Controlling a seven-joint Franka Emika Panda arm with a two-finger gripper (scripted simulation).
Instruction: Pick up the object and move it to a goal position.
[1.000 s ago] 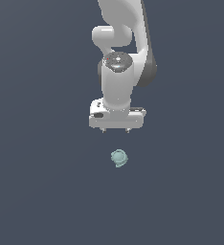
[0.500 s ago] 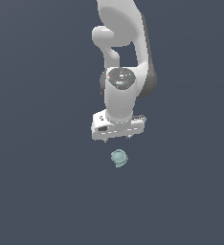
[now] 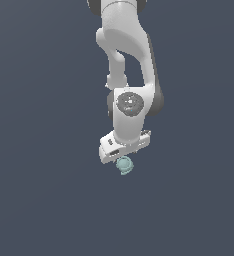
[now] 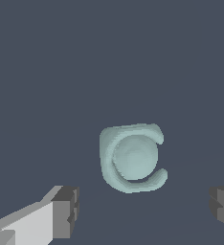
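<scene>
- Teal lump (image 3: 124, 165) is seen on the desk (image 3: 44, 200), just below the white arm (image 3: 131, 100).
- Jaws are spread wide, nothing grasped; the lump (image 4: 132, 158) is framed between their fingertips (image 4: 66, 211).

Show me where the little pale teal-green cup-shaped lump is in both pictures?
Exterior view: the small pale teal-green cup-shaped lump sits just below the white robot hand, a little under the picture's middle, not covered by it.
Wrist view: the lump is big, near the middle, beyond the two dark fingertips.
Shared landmark: the white gripper, right over the lump in both views, jaws spread wide.
</scene>
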